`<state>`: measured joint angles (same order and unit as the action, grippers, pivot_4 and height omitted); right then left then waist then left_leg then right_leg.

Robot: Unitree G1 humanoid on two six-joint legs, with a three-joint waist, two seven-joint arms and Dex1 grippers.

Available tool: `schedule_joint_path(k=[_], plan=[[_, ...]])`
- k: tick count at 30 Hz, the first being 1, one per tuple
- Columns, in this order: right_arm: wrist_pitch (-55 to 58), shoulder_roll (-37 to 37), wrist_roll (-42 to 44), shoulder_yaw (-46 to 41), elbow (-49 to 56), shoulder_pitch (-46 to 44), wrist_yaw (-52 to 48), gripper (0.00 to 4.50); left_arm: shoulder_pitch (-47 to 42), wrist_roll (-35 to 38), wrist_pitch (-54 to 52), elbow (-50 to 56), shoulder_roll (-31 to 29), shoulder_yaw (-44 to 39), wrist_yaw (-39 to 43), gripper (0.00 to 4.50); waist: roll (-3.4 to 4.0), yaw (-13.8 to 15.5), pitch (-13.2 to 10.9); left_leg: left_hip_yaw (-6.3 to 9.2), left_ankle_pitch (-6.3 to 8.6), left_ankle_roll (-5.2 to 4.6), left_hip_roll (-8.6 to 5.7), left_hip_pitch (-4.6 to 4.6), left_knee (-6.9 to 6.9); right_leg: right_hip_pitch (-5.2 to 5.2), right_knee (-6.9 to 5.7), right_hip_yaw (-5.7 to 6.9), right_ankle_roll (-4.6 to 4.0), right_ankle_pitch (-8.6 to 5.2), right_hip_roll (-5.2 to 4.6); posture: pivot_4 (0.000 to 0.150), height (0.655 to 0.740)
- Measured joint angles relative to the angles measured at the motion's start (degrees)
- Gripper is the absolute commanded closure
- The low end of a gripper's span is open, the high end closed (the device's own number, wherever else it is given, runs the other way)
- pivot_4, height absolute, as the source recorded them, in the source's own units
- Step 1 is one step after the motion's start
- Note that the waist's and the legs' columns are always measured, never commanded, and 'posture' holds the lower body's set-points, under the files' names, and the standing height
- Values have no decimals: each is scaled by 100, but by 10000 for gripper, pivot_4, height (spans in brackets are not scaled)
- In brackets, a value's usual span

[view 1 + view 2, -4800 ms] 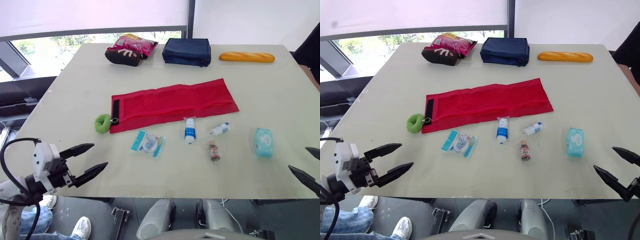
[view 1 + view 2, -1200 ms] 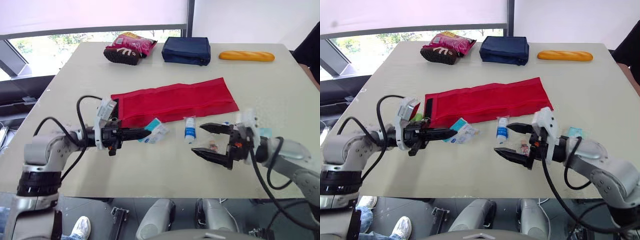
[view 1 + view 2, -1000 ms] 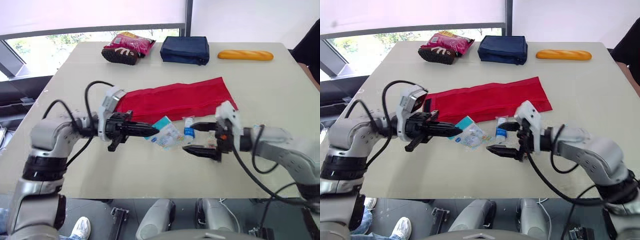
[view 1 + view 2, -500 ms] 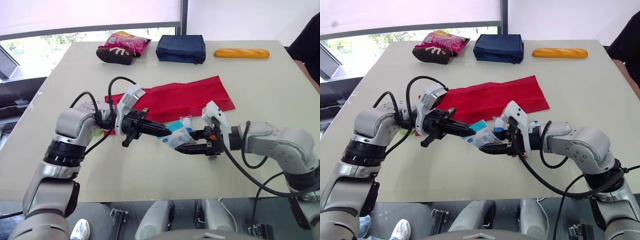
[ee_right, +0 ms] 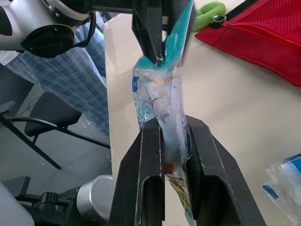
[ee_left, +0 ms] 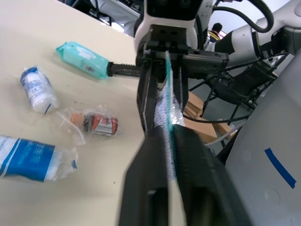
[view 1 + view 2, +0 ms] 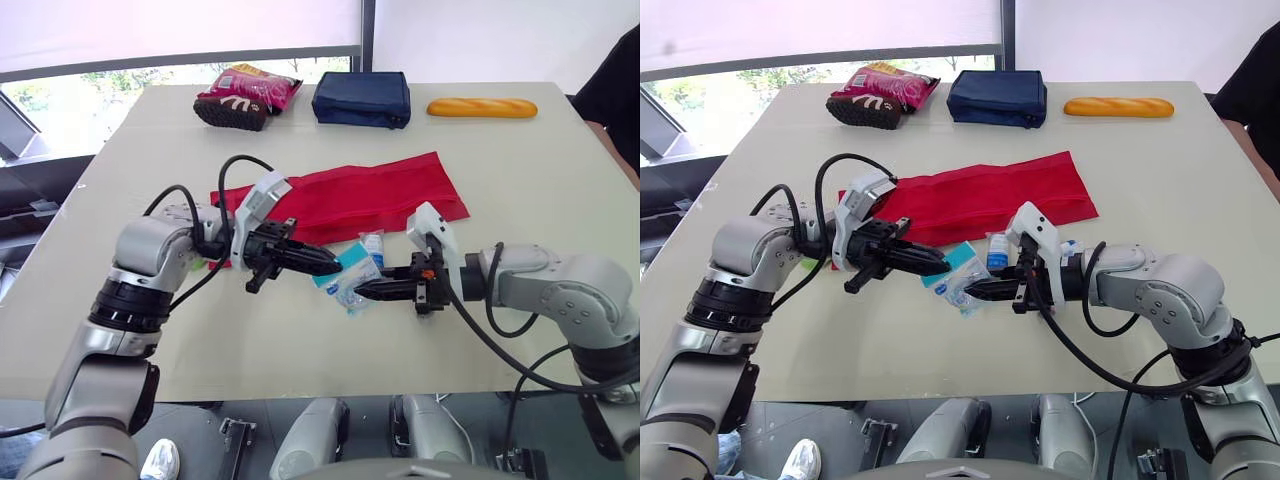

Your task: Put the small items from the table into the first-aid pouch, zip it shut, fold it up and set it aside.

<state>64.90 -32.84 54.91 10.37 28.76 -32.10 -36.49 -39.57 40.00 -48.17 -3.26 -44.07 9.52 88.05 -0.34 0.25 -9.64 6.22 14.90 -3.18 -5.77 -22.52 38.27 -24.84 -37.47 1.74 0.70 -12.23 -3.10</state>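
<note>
A clear plaster packet (image 7: 348, 277) with a teal top hangs above the table's front middle. My right gripper (image 7: 362, 290) is shut on its lower part; the right wrist view shows both fingers (image 5: 150, 160) pressing the plastic. My left gripper (image 7: 333, 262) stands at the packet's teal edge, its jaws shut on it. The red first-aid pouch (image 7: 350, 195) lies unfolded flat behind them. A small tube (image 7: 373, 245) lies beside the pouch. The left wrist view shows a teal wipes pack (image 6: 84, 52), a bandage roll (image 6: 35, 88) and a bagged brown vial (image 6: 96, 123) on the table.
A snack bag (image 7: 245, 92), a navy pouch (image 7: 362, 98) and a toy baguette (image 7: 482, 107) lie along the far edge. A person (image 7: 620, 80) stands at the far right corner. The pouch's green loop (image 5: 207, 12) lies by its left end.
My right gripper has shut on the packet. My left gripper's jaws are shut on its teal edge, and the packet now hangs from both grippers.
</note>
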Motion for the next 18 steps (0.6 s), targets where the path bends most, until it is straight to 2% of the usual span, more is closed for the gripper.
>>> schedule_joint_path(k=[1, 2, 4, 5, 6, 10, 14, 15, 16, 18], plan=[[0, 19, 0, 0, 0, 0, 1, 44482, 0, -7, 4, 0, 1, 0, -5, 23195, 0, 0, 0, 0, 0, 0, 0, 0, 2, 0, -4, 0, 0, 0, 0, 1500, 7395], [0, 32, -1, 0, 0, 0, 4, 44482, 0, -25, 11, -1, 1, 0, -14, 20457, 0, 1, 0, 0, 0, 0, 0, 0, 2, 0, -6, 0, 0, 0, 0, 1500, 7395], [0, 41, -7, 0, 0, 0, 6, 44482, 1, -46, 22, -1, 1, -2, -32, 11696, 0, -2, 0, 0, 0, 0, 0, 0, 3, -1, -8, 0, 0, -1, 0, 1500, 7395], [-1, 66, -23, 1, -1, 0, 7, 44482, 3, -51, 30, -1, 1, -7, -52, 5094, 0, -3, 0, 0, 0, 0, 0, -1, 3, -3, -8, 0, 0, -1, 0, 1500, 7395], [-1, 68, -27, 0, -1, 0, 7, 44482, 3, -52, 31, -1, 1, -8, -57, 1721, 0, -3, 0, 0, 0, 0, 0, -1, 2, -3, -8, 0, 0, 0, 0, 1500, 7395], [-1, 84, -49, 0, -3, 53, 66, 44482, 157, -58, 134, 0, -64, -179, -123, 605, 0, -29, 0, 0, 0, 1, 0, -3, 2, -8, -13, 0, 0, 0, 0, 1500, 7395], [2, 78, -87, -160, -4, 439, 343, 44482, 490, -328, 603, -55, -273, -689, -571, 605, 0, -50, 0, 0, 0, 1, 0, -3, 2, -11, -17, -1, -1, -1, -1, 1500, 7395], [-19, 77, -96, -340, 17, 670, 483, 44482, 679, -741, 1127, -142, -357, -892, -971, 605, 0, -49, 0, 0, 0, 1, 0, -4, 2, -12, -17, -1, -1, -1, -2, 1500, 7395], [-19, 76, -97, -357, 17, 688, 491, 44482, 690, -770, 1163, -168, -365, -906, -998, 605, 0, -45, 0, 0, 0, 1, 0, -4, 2, -11, -16, -1, -1, -1, -2, 1500, 7395], [-172, 85, -124, -574, 185, 986, 593, 44482, 920, -1274, 1821, -340, -398, -1027, -1512, 605, 1, -25, 0, 0, 1, 1, 0, -6, 0, -13, -16, -2, -1, -1, -2, 1500, 7395]])
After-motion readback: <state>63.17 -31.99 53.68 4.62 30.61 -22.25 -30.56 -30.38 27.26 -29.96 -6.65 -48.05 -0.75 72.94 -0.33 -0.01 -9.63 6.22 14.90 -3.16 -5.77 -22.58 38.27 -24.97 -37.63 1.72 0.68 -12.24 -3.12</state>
